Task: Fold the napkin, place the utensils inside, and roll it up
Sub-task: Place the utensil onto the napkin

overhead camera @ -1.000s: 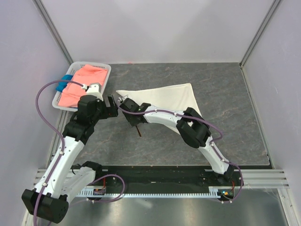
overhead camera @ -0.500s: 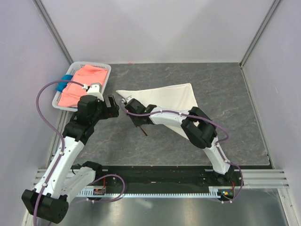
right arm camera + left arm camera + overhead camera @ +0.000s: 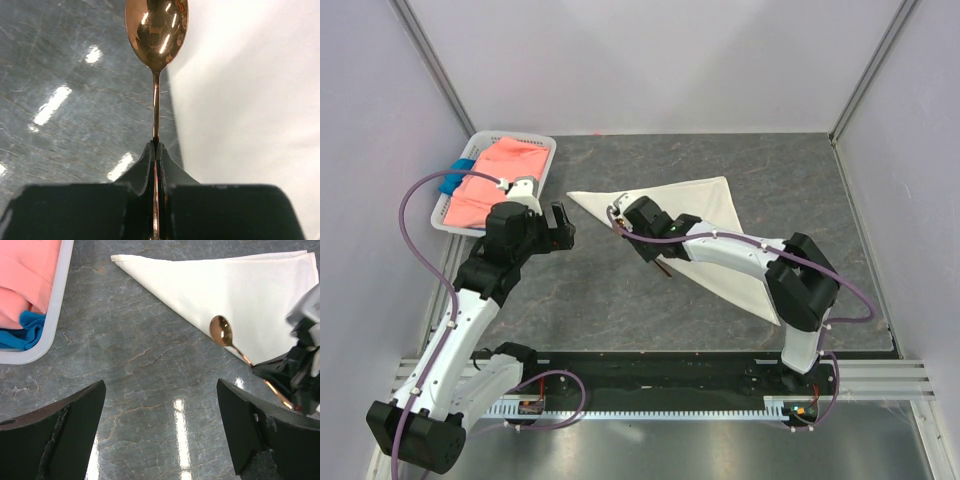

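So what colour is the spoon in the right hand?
The spoon is shiny copper-brown, clearest in the right wrist view.

Spoon (image 3: 156, 25): copper-brown metal, mirror-polished, v. glossy. Napkin (image 3: 250, 290): off-white cloth, matt, smooth. Table (image 3: 145, 370): grey marbled stone-look top, smooth w/ shiny light streaks. Tray (image 3: 54, 315): white plastic, smooth. Pink cloth (image 3: 25, 270) & blue cloth (image 3: 20, 334) in it: matt fabric, soft folds.

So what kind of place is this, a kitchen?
Likely a robot test booth, not a kitchen: two arms bolted at a grey marbled table, plain walls close around it, a tray of coloured cloths.
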Tool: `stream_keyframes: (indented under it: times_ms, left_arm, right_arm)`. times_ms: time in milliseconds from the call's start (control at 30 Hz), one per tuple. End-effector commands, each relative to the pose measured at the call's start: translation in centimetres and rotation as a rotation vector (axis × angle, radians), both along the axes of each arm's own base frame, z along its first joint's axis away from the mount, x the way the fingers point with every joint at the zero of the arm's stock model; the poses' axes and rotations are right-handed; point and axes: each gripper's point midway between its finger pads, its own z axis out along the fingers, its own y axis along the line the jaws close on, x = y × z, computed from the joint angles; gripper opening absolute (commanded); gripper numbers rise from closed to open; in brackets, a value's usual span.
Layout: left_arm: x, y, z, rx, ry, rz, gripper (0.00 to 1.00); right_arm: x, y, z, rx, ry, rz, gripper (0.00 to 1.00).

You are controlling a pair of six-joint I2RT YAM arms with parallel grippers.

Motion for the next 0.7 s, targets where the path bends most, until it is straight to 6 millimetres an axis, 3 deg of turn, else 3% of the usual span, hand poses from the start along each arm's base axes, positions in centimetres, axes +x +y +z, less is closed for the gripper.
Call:
stream_keyframes:
  times_ms: [0,300,667]
  left_arm:
    - [0.2,-0.3,0.0,-0.009,-0.011,-0.011,1.00]
    - [0.2,-0.3,-0.3,-0.006,-0.003,-0.011,1.00]
    - [0.2,-0.3,-0.4,-0.006,0.001,-0.014,1.00]
  right_arm:
    - [1.3,-2.1,1.2,-0.028,-0.055,0.024,0.00]
    - [3.9,-5.7,0.7,-0.079,-0.069,0.058,0.00]
    - [4.7,-8.0,-1.8,-0.082,0.008,0.113,0.00]
